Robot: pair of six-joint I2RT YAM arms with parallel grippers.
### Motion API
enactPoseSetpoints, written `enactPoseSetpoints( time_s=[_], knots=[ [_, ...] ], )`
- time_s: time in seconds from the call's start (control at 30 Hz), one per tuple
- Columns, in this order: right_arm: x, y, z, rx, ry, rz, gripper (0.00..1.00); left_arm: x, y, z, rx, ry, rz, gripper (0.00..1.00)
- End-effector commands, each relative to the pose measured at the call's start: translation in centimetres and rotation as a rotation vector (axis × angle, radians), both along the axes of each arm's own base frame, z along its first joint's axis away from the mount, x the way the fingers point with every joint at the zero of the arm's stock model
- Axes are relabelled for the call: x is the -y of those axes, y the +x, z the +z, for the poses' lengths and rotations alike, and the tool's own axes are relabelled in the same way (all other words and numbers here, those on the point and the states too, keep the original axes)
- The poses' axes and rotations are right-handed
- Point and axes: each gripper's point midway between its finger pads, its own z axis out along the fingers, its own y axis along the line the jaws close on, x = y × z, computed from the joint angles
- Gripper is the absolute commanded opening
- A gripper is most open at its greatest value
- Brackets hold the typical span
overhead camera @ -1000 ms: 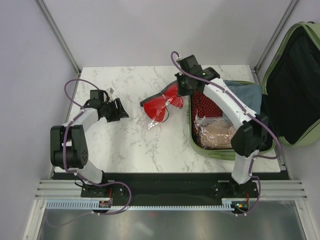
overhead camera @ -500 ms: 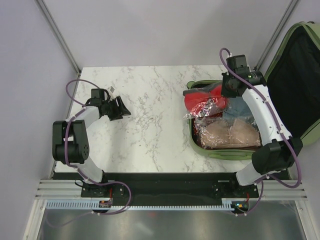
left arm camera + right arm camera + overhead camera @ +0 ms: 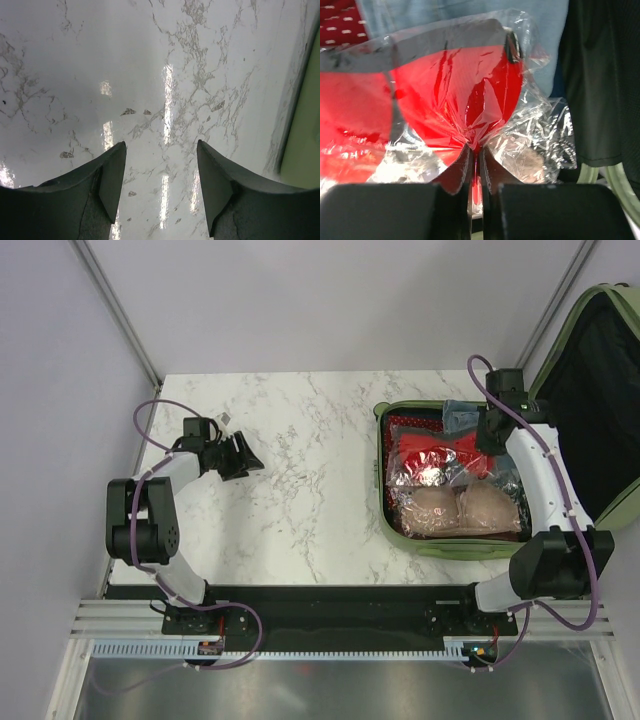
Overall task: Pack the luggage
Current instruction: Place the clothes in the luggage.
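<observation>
Broadly, the white marble bench fills the middle of the top view. At its right edge lies the luggage, open, with its black lining showing toward the upper right of the frame. Inside are a beige packet nearest the bottom, blue cloth at the top, and the bagged red garment between them. The right end effector is clenched on the bagged red garment. The left end effector, at centre left, stands released above bare marble.
</observation>
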Motion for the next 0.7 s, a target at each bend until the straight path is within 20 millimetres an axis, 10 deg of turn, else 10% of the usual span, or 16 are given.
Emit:
enactPoseSetpoints(
  time_s=[0.0, 0.23, 0.27, 0.37, 0.67],
  knots=[
    [2.5, 0.8, -0.2, 0.018, -0.088, -0.022, 0.11, 0.3, 1.3, 1.3, 0.04, -0.043, 0.005, 0.65],
    [3.6, 3.1, -1.7, 0.029, -0.081, -0.037, 0.3, 0.1, 1.4, 1.7, 0.052, -0.027, 0.02, 0.65],
    [3.6, 3.4, -1.9, 0.023, -0.078, -0.041, 0.56, 0.1, 1.3, 1.7, 0.053, -0.028, 0.019, 0.65],
    [3.5, 4.0, -1.3, 0.045, -0.069, -0.052, 0.8, 0.1, 1.3, 1.8, 0.055, -0.028, 0.018, 0.65],
    [2.9, 3.4, 4.7, 0.165, -0.035, -0.06, 0.86, 0.3, 1.3, 2.2, 0.063, -0.029, 0.016, 0.65]
  ],
)
